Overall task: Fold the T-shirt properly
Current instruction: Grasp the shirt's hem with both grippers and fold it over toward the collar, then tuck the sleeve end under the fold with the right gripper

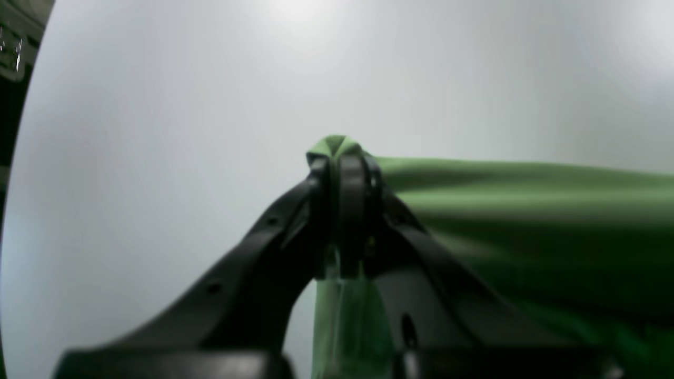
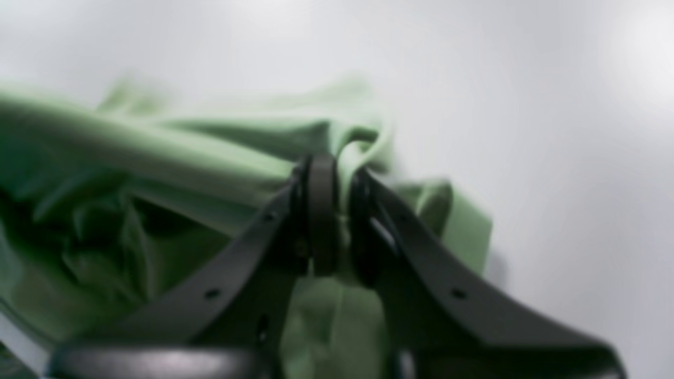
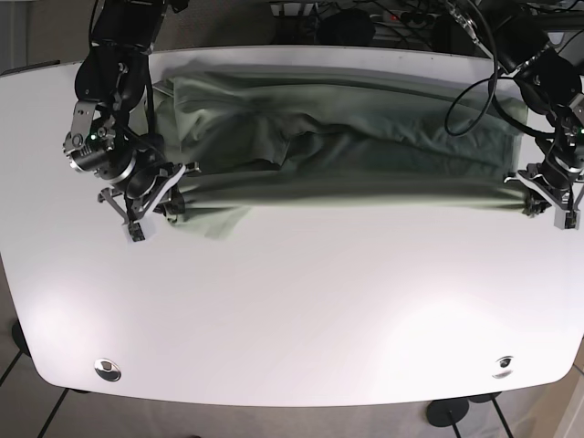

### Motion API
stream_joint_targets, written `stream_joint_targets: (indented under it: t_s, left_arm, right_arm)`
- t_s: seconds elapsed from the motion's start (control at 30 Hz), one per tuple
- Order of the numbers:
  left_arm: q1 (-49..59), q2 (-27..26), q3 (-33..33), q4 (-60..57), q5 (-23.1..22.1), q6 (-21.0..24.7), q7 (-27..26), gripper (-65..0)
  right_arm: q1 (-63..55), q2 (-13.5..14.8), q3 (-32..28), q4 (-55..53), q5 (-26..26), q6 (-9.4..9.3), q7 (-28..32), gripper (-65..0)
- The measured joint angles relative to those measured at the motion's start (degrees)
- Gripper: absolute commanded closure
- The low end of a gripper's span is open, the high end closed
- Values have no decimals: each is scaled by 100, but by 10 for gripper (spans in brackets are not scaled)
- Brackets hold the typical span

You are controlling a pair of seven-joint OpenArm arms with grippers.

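Observation:
A green T-shirt (image 3: 347, 137) lies stretched sideways across the far half of the white table (image 3: 301, 301), bunched and creased in the middle. My left gripper (image 1: 342, 158) is shut on the T-shirt's (image 1: 526, 210) edge at the base view's right (image 3: 527, 190). My right gripper (image 2: 337, 168) is shut on a fold of the T-shirt (image 2: 158, 158) at the base view's left (image 3: 169, 196). The near edge of the cloth runs taut between the two grippers.
Cables (image 3: 474, 64) hang over the table's far right corner. Two round metal fittings (image 3: 108, 369) (image 3: 501, 366) sit near the front corners. The table's rounded front edge is near the frame's bottom.

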Motion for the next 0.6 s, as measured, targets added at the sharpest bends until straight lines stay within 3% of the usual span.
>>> stream_joint_targets:
  t_s: [0.3,0.37,0.4,0.47,0.5,0.57,0.6]
  left_arm:
    - [994,-4,-216,39,-44,-20,-11,0]
    - [1211,-4,-212,39,-22,-17,-7,0]
    - [1274,-7,-197,39,-20,-17,-7,-3]
    - [1353,-22,-175,39,0,-17,-7,-85]
    - [1366,-63,-175,37,4,-4,-7,-192]
    - [1357,-125,-177,42,35,28,-11,-360]
    - [1357,-118,-175,55,37,28,-11,-379]
  right_arm:
    - [-1338,-15,105,275,39,15,28,-22]
    - [-1567,-17,107,275,42,15,33,-67]
    - [-1646,-15,107,278,39,13,35,-122]
    - [-1779,-15,114,278,-4,-2,31,-271]
    - [-1832,-15,118,313,0,-2,28,-365]
    - [-1845,-15,310,452,533,0,118,-466]
    - [-1821,2,391,485,743,0,168,-484]
